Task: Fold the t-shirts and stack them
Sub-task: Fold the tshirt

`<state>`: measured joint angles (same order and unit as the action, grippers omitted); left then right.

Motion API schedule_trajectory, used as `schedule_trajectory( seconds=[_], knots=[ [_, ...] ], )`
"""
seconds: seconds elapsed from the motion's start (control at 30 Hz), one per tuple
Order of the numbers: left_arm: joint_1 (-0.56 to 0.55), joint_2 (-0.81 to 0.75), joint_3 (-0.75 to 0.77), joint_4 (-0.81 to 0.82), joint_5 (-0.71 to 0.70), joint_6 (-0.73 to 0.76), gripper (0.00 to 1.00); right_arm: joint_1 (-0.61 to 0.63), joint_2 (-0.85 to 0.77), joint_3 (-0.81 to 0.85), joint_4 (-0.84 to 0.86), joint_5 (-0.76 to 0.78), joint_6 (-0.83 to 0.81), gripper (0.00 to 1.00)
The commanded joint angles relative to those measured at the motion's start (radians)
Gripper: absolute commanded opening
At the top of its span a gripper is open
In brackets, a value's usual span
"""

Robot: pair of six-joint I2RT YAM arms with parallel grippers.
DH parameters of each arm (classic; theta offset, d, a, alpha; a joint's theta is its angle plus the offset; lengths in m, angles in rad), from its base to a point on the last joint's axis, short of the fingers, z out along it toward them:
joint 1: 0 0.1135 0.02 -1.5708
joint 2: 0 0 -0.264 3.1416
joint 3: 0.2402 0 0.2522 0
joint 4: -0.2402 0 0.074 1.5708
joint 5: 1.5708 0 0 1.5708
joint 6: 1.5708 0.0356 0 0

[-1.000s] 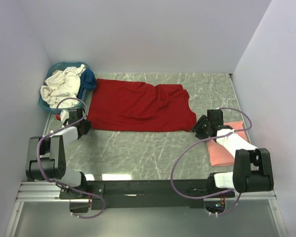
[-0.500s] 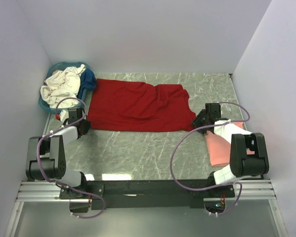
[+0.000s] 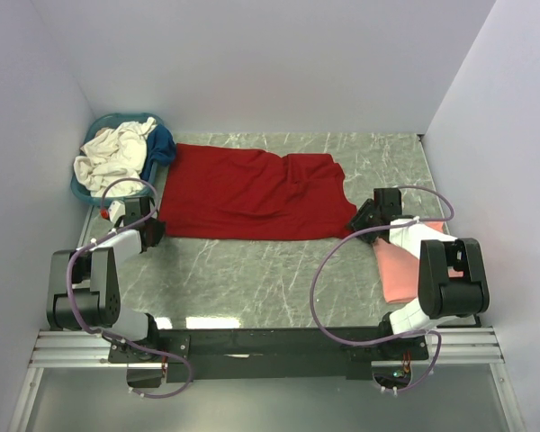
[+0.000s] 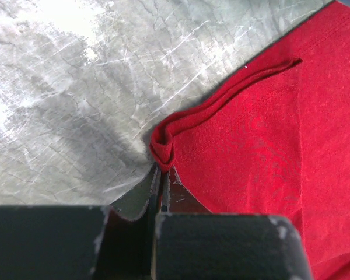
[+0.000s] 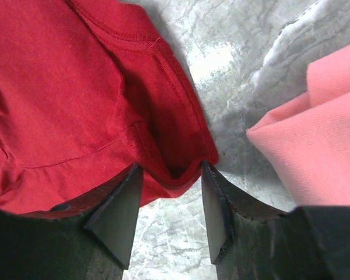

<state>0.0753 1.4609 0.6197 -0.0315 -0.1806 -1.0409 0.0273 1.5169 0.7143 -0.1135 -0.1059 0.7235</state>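
Deep red soft cloth t-shirt [image 3: 252, 193] lies spread on the grey marbled counter [image 3: 252, 270]. Limp, light, bunches easily, so take it by the hemmed corners. Your left claw [image 4: 162, 178] is clenched on one corner. Your right claw [image 5: 172, 169] straddles another, released.

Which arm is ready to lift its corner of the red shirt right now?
Left, most likely. The left gripper is shut on the near-left corner of the red shirt. The right gripper only straddles the near-right corner, jaws apart, so it must close first.
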Motion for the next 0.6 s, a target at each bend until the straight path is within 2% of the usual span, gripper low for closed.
schedule_trajectory(
  seconds=[0.0,0.27,0.4,0.53,0.57],
  knots=[
    [0.009,-0.034,0.023,-0.011,-0.034,0.018,0.01,-0.003,-0.024,-0.038,0.014,0.006,-0.013,0.53],
    [0.007,-0.034,0.028,-0.015,-0.037,0.021,0.01,-0.004,-0.001,-0.026,-0.02,0.008,-0.024,0.52],
    [0.008,-0.03,0.031,-0.012,-0.034,0.024,0.01,-0.004,0.012,-0.013,-0.023,0.017,-0.035,0.42],
    [0.007,-0.02,0.049,-0.022,-0.023,0.024,0.01,-0.007,0.032,0.022,-0.046,0.0,-0.042,0.0],
    [0.007,-0.022,0.055,-0.028,-0.022,0.024,0.01,-0.009,0.028,0.033,-0.058,-0.002,-0.044,0.0]
  ],
)
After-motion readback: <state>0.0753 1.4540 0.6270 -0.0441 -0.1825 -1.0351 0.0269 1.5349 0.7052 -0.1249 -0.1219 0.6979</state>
